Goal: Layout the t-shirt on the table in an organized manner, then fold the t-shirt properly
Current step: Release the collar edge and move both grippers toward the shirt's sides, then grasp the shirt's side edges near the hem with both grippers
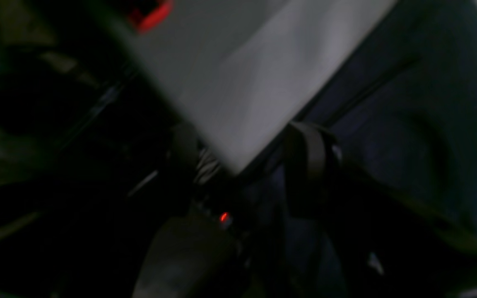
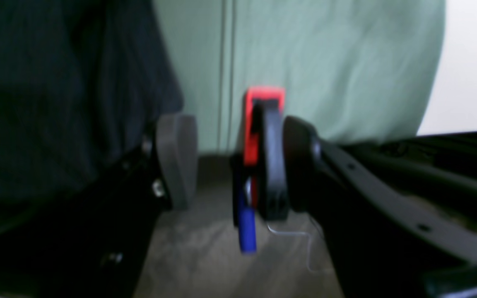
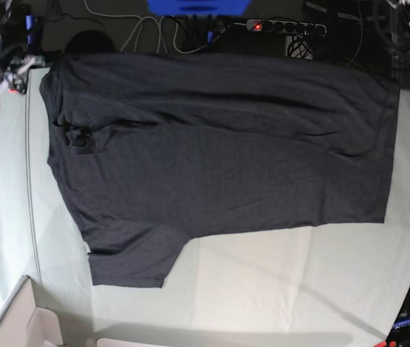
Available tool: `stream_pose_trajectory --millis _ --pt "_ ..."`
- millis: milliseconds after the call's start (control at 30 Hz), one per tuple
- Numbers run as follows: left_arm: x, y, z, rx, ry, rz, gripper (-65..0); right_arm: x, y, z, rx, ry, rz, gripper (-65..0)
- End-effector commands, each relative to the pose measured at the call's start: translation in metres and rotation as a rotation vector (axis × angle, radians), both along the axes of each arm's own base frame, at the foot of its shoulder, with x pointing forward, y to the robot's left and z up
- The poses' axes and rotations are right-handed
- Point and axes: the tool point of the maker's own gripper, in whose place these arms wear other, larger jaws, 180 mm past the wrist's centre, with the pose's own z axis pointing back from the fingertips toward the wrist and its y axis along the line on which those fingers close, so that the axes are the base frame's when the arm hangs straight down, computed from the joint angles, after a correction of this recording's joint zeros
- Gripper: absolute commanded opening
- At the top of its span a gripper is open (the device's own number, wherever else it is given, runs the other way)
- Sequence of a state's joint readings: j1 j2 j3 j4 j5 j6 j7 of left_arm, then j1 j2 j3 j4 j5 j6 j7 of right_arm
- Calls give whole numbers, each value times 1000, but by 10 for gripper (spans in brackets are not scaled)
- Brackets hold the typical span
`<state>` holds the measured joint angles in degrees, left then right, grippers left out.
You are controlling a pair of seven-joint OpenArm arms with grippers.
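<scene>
Black fabric: the t-shirt (image 3: 219, 159) lay spread flat across the far half of the table (image 3: 277, 282), plain dark side up, no graphic showing.
Orientation: it lay sideways in the base view, hem at that view's right edge, collar end and sleeves at its left.
Near sleeve: one short sleeve (image 3: 129, 256) stuck out toward the near side, flat on the pale cloth.
Wrinkles: a small bunched fold (image 3: 82, 137) sat near the collar end, and long shallow creases ran across the far part.
Far edge: the shirt's far side reached the table's back edge.
Right gripper: the right gripper (image 2: 218, 165) stood beside the shirt's dark cloth, its two grey-black fingers (image 2: 263, 153) parted with pale table cloth visible in the gap; nothing was between them.
Left gripper: the left gripper (image 1: 246, 165) showed in a dark, blurred wrist view, two dark fingers apart over the table's corner, the shirt's fabric next to it; jaws parted, nothing held.
Cardboard box: an open box (image 3: 16, 325) sat at the near corner on the base view's left.
Behind the table: a power strip (image 3: 284, 27) with a red light, and white cables (image 3: 147, 29).
</scene>
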<state>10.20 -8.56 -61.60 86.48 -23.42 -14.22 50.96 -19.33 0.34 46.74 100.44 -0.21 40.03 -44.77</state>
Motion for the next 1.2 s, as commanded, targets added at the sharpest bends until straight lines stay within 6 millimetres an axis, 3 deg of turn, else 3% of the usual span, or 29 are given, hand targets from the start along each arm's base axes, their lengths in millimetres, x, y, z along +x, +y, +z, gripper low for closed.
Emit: stream_pose_trajectory --millis 0,167,300,400,500,567,800,933,1167 --pt "18 11 22 51 -61 -2 -319 15 -4 10 -14 -51 10 -315" --pt "68 17 49 93 -149 12 -317 76 11 19 -12 -123 106 -314" --pt "128 6 67 160 -194 -58 -266 129 35 11 -63 -76 229 -314" --pt "174 -6 69 236 -208 -137 -186 162 47 7 -69 -61 270 -314" --pt "213 -23 52 270 -213 -211 -130 189 57 9 -28 -89 273 -314" --pt "230 -19 44 284 -227 -210 -115 204 61 9 -1 -98 274 -314" --pt "256 -24 -14 191 -203 -212 -111 228 66 5 50 -98 280 -314" --pt "264 -36 -23 196 -224 -236 -111 248 71 6 90 -129 291 -314" --pt "256 -48 -40 216 -190 -287 -113 288 94 8 198 -280 322 -313"
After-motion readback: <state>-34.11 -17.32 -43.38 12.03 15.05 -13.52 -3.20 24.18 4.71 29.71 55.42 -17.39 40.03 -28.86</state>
